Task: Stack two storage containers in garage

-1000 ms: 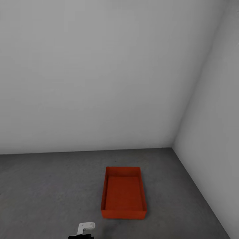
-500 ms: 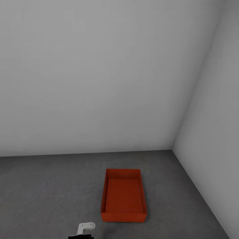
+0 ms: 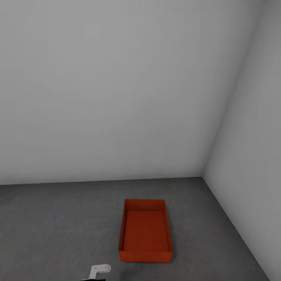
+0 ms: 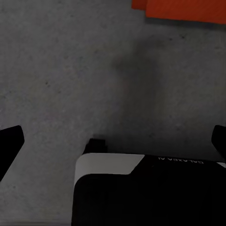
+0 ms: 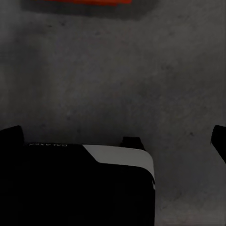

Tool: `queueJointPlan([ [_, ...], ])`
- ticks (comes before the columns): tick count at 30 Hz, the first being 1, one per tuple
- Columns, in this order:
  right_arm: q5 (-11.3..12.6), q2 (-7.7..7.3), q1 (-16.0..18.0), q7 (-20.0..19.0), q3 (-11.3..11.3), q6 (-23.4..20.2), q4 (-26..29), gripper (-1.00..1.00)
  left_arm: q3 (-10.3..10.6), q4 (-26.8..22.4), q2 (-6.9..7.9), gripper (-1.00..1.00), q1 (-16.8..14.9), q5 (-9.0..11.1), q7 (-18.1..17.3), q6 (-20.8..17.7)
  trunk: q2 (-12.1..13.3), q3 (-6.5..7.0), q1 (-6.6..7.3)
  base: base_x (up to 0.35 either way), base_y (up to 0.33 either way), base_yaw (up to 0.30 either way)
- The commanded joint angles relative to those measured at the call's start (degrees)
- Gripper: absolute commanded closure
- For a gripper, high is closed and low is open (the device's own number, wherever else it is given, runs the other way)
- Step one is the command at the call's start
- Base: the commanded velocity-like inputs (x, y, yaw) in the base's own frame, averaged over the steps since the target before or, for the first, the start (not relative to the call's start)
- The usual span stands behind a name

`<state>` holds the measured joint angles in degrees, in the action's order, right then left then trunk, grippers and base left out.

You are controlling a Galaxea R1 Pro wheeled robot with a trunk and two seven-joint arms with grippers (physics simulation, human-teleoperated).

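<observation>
Both claws stand wide and empty: the left claw (image 4: 113,141) and the right claw (image 5: 113,136) each show dark fingertips far apart over the rough dark grey concrete floor (image 3: 58,218). A white bracket of the left arm (image 3: 99,270) has dropped slightly lower in the head view than a second ago. Ahead, one orange-red rectangular open-top storage container (image 3: 145,231) sits flat near the white wall corner (image 3: 203,171), unmoved. Judging by this, it is placed; the second still needs fetching

Left gripper (image 4: 113,141): two black fingertips (image 4: 9,143) spread wide, nothing between them. Beneath: grey speckled floor (image 4: 56,70). Orange-red container (image 4: 181,9) edge lay beyond, apart from the gripper.
</observation>
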<state>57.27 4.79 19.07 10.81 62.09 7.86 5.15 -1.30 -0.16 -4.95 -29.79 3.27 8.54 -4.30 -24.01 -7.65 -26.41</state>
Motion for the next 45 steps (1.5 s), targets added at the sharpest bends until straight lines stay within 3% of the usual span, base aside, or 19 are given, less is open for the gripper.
queueJointPlan([
  [1,0.5,0.01,-0.1,0.2,0.5,0.1,0.0,-1.00,-0.1,0.0,-0.01,-1.00,0.0,0.3,0.2,-0.2,-0.1,-0.11,-0.03,0.000,0.000,0.000],
  [11,0.7,0.01,-1.9,-0.8,0.5,0.3,0.0,-1.00,-0.1,0.0,0.77,-1.00,1.3,0.4,0.0,-0.8,-0.1,-0.11,-0.03,0.000,0.000,0.000],
  [16,0.8,-0.12,-2.7,-0.9,0.3,0.3,0.0,-1.00,-0.1,0.0,1.54,-1.00,1.5,0.5,-3.4,-1.0,-0.1,-0.11,-0.03,0.000,0.000,0.000],
  [20,0.8,-0.42,-2.9,-0.8,0.2,0.3,0.0,-1.00,-0.1,0.0,1.65,-1.00,1.6,0.4,-4.1,-0.6,-0.1,-0.11,-0.03,0.000,0.000,0.000],
  [45,0.5,-0.84,-2.9,-0.6,0.0,0.2,0.0,-1.00,0.0,-0.1,2.11,-1.00,1.6,0.2,-4.4,-0.4,-0.1,-0.11,-0.03,0.000,0.000,0.000],
])
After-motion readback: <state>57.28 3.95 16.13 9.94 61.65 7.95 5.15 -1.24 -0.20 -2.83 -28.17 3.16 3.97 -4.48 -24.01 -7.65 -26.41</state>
